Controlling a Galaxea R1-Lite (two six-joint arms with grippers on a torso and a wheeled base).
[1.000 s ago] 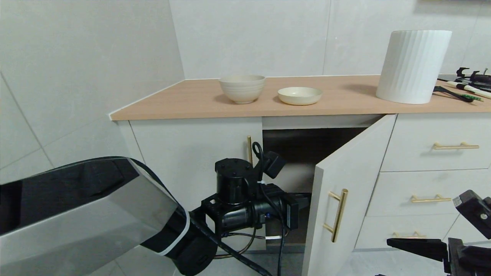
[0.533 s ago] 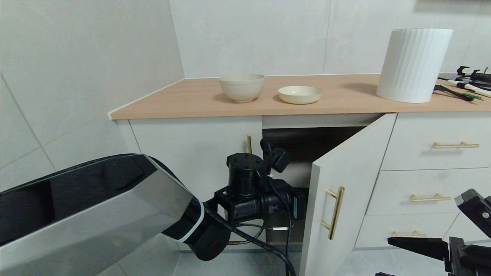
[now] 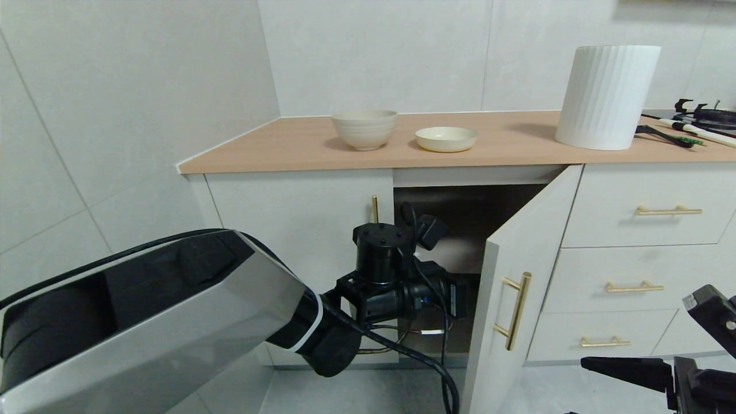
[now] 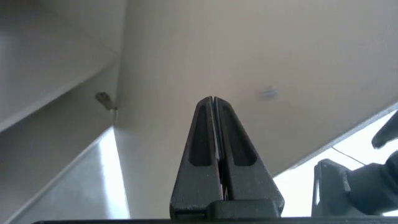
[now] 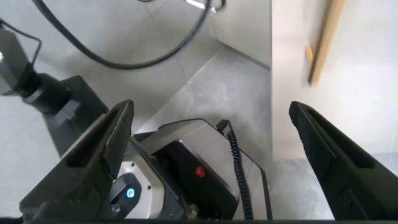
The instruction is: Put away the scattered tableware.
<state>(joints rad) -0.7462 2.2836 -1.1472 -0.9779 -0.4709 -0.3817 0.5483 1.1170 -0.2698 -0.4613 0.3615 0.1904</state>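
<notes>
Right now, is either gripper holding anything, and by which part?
Nothing is held. The left gripper is shut on nothing; the right gripper is open and empty. The beige ribbed bowl sits on the wooden counter.

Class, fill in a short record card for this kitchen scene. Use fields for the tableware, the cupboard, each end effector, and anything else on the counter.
tableware: bowl and shallow dish, side by side but apart, on the counter
cupboard door: open, below the counter
left end effector: shut, holding nothing, at the cupboard opening
right end effector: open, empty, low above the floor
other: ribbed white container, upright on the counter
</notes>
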